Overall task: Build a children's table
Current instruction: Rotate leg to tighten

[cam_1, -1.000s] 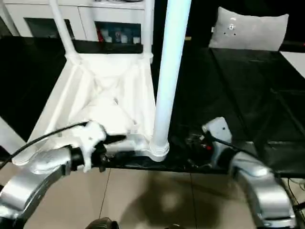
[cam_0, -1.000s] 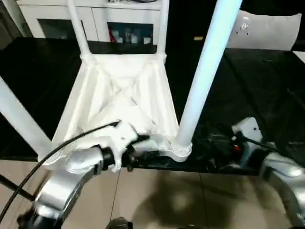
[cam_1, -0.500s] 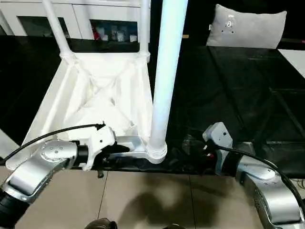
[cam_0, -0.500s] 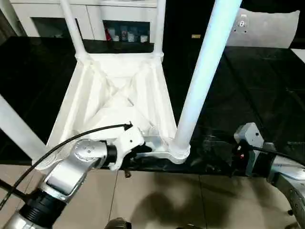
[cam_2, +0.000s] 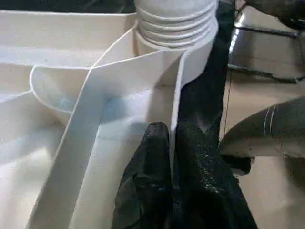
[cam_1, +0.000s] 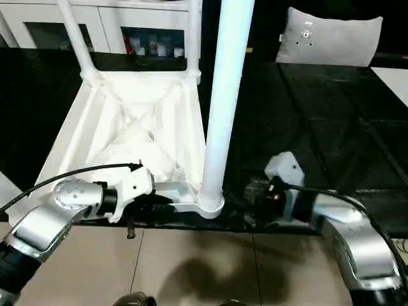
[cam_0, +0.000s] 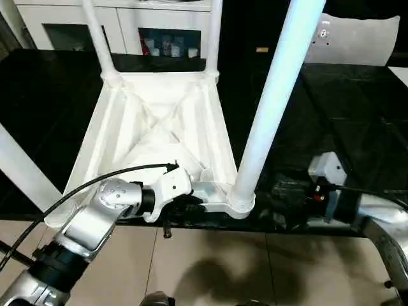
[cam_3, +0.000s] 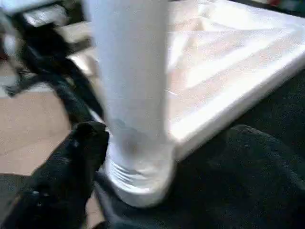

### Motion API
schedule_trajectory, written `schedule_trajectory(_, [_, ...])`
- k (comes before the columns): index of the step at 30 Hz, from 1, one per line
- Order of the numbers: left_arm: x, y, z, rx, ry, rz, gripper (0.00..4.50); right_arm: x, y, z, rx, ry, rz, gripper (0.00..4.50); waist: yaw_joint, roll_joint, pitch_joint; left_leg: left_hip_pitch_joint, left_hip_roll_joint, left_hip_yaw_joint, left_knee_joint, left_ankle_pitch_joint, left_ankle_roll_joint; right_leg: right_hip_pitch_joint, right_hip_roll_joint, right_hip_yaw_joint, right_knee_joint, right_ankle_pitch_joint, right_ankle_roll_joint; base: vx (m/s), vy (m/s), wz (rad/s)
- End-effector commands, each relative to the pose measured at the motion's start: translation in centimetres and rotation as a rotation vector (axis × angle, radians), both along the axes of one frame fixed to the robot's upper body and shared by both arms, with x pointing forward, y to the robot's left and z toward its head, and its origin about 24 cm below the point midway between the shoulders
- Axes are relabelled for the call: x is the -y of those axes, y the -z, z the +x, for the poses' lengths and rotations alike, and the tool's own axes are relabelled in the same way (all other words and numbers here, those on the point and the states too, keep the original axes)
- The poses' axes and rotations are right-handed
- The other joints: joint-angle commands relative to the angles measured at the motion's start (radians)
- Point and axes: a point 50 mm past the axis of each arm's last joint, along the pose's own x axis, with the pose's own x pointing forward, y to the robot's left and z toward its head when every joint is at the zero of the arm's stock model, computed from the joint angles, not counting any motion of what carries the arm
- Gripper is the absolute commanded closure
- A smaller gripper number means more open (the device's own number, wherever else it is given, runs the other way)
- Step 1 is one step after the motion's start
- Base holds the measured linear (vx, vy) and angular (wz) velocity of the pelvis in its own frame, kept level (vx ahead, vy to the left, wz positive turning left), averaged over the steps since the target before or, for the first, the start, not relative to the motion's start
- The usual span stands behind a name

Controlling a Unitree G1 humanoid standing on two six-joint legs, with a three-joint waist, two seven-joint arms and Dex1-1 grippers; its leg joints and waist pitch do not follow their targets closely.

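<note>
The children's table [cam_0: 159, 127] lies upside down on a black surface, ribbed underside up, with its legs standing in the corner sockets. The near-right leg [cam_0: 271, 95] rises from its socket [cam_0: 239, 204] at the front edge. My left gripper [cam_0: 188, 205] is shut on the table's thin front rim [cam_2: 178, 95] just beside that socket; both black fingers [cam_2: 147, 157] pinch the wall. My right gripper [cam_0: 284, 194] stands open, raised above the black surface, right beside the leg's threaded base [cam_3: 133, 176], with one finger [cam_3: 78, 152] close to it.
A white cabinet [cam_0: 64, 29] with glass fronts stands behind, and a white cushion [cam_0: 357, 41] lies at the back right. The black surface [cam_0: 344, 121] ends right at the table's front rim, with tiled floor [cam_0: 210, 261] below. Three other legs [cam_0: 99, 38] stand at the far and left corners.
My left gripper has closed its fingers onto the front rim. My right gripper has edged a little closer to the leg's base. The camera view has shifted slightly.
</note>
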Motion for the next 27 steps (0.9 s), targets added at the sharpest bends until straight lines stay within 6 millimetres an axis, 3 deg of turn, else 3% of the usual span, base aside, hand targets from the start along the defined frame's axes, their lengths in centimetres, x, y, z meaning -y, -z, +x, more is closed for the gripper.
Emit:
schedule_trajectory(1, [-0.3,1.0,-0.2,-0.017,0.029,0.059,4.46,-0.1,-0.2,0.2,-0.013,-0.084,-0.001,0.41,0.004,-0.008,-0.077,0.003,0.062,-0.014,-0.071,-0.123,0.081,0.049,-0.065,0.048,-0.068,-0.084,-0.266,0.000,0.000,0.00])
schedule_trajectory(2, [-0.3,1.1,-0.2,-0.014,0.058,0.076,4.50,-0.2,-0.1,0.3,-0.036,-0.131,-0.005,0.71,0.003,-0.011,-0.077,0.002,0.061,-0.013,-0.070,-0.127,0.084,0.050,-0.064,0.047,-0.068,-0.082,-0.271,0.000,0.000,0.00])
schedule_trajectory(11, [-0.3,1.0,-0.2,0.004,0.242,0.153,4.50,-1.2,0.9,2.6,-0.103,-0.333,-0.075,1.25,0.008,-0.014,-0.084,0.007,0.064,-0.006,-0.067,-0.143,0.055,0.048,-0.066,0.045,-0.065,-0.108,-0.295,0.000,0.000,0.00])
schedule_trajectory(13, [-0.5,1.0,0.1,0.018,0.258,0.173,4.50,-1.5,0.9,3.0,-0.116,-0.373,-0.079,1.58,0.013,-0.010,-0.086,0.013,0.067,-0.004,-0.067,-0.140,0.055,0.044,-0.065,0.046,-0.063,-0.087,-0.300,0.000,0.000,0.00])
schedule_trajectory(18, [-0.7,1.0,0.5,0.029,0.265,0.188,4.50,-2.1,0.8,3.8,-0.115,-0.406,-0.083,1.94,0.026,-0.011,-0.088,0.014,0.071,0.002,-0.069,-0.155,0.039,0.043,-0.066,0.045,-0.061,-0.094,-0.295,0.000,0.000,0.00])
schedule_trajectory(25, [-0.7,1.0,0.7,0.012,0.248,0.162,4.50,-2.4,1.0,3.8,-0.140,-0.450,-0.063,2.50,0.027,-0.016,-0.088,0.013,0.071,0.002,-0.071,-0.174,0.025,0.044,-0.066,0.046,-0.062,-0.106,-0.284,0.000,0.000,0.00])
schedule_trajectory(27, [-0.3,0.7,1.2,-0.014,0.169,0.085,4.50,-2.6,1.0,3.4,-0.169,-0.443,0.006,2.54,0.028,-0.018,-0.087,0.015,0.070,0.004,-0.070,-0.160,0.031,0.043,-0.064,0.046,-0.060,-0.092,-0.288,0.000,0.000,0.00])
